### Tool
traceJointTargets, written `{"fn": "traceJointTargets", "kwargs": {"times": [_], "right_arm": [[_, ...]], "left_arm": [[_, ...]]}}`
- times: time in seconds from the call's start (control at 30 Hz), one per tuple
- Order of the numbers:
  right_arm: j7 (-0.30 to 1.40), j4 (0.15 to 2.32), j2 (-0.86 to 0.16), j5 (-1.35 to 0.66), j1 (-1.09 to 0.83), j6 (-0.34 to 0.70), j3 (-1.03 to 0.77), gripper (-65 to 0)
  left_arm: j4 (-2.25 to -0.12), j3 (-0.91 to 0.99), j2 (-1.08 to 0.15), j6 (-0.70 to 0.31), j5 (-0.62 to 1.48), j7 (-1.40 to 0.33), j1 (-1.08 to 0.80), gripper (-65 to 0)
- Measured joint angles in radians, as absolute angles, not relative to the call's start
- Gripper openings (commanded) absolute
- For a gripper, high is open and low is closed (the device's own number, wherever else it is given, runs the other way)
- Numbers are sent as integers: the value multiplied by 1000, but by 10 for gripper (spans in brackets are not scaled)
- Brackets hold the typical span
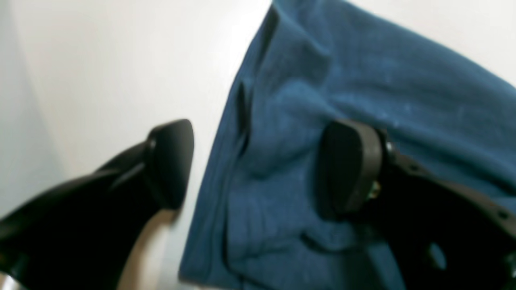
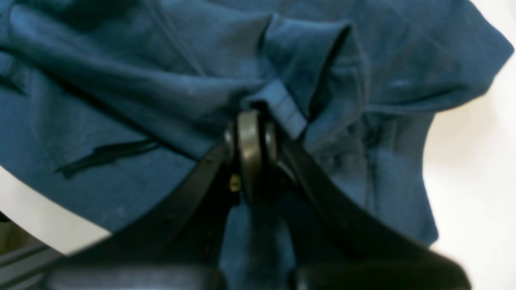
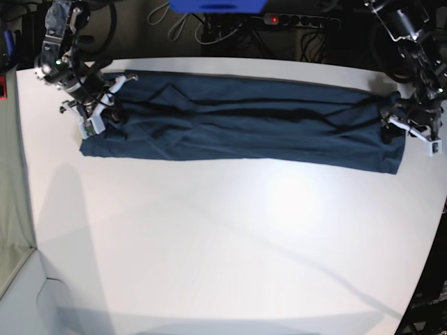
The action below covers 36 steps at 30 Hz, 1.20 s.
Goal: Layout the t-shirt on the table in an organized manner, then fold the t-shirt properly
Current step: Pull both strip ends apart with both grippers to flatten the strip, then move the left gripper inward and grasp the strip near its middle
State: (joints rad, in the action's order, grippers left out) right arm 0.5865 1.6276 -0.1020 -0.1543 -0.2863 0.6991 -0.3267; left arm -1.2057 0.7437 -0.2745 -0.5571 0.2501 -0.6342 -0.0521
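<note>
The t-shirt [image 3: 241, 122] lies as a long folded band across the far part of the table [image 3: 223, 237], wrinkled along its length; the right gripper [image 2: 250, 121] is clamped on a bunched fold of cloth at one end — pads pressed together; the left gripper [image 1: 258, 165] stands wide at the other end, one finger [image 1: 350, 165] over the cloth, the other finger [image 1: 171, 161] over bare table — holding nothing.

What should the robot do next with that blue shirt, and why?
Probably close the left gripper on the t-shirt edge: its jaws straddle the cloth, open, while the right gripper is already shut on the other end.
</note>
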Motion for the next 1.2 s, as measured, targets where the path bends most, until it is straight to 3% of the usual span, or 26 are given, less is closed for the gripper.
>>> {"fn": "traceJointTargets", "kwargs": {"times": [0.1,0.17,0.23,0.37,0.4,0.6,0.73,0.9,1.07,1.2], "right_arm": [[586,1628,-102,-154,-286,699,-327,-650],[591,1627,-102,-154,-280,699,-327,-650],[604,1626,-102,-154,-268,699,-329,-650],[604,1625,-102,-154,-263,699,-329,-650],[605,1625,-102,-154,-263,699,-329,-650],[598,1606,-102,-149,-247,699,-329,-650],[582,1589,-105,-155,-247,699,-329,-650],[583,1590,-105,-155,-245,699,-329,-650],[584,1592,-105,-154,-245,699,-328,-650],[585,1592,-104,-154,-245,699,-328,-650]], "left_arm": [[-1171,744,-276,-558,258,-591,-49,-162],[-1136,744,-283,-559,275,-550,-49,-205],[-1100,746,-286,-562,284,-503,-45,-308],[-1060,746,-287,-561,303,-473,-38,-617],[-1060,746,-284,-562,311,-474,-38,-650],[-1068,746,-281,-562,318,-489,-38,-650],[-1193,747,-244,-556,275,-616,-48,-648],[-1467,767,-141,-562,239,-816,-83,-648],[-1797,772,-26,-553,229,-884,-86,-648],[-1968,724,121,-548,106,-962,-115,-648]]}}
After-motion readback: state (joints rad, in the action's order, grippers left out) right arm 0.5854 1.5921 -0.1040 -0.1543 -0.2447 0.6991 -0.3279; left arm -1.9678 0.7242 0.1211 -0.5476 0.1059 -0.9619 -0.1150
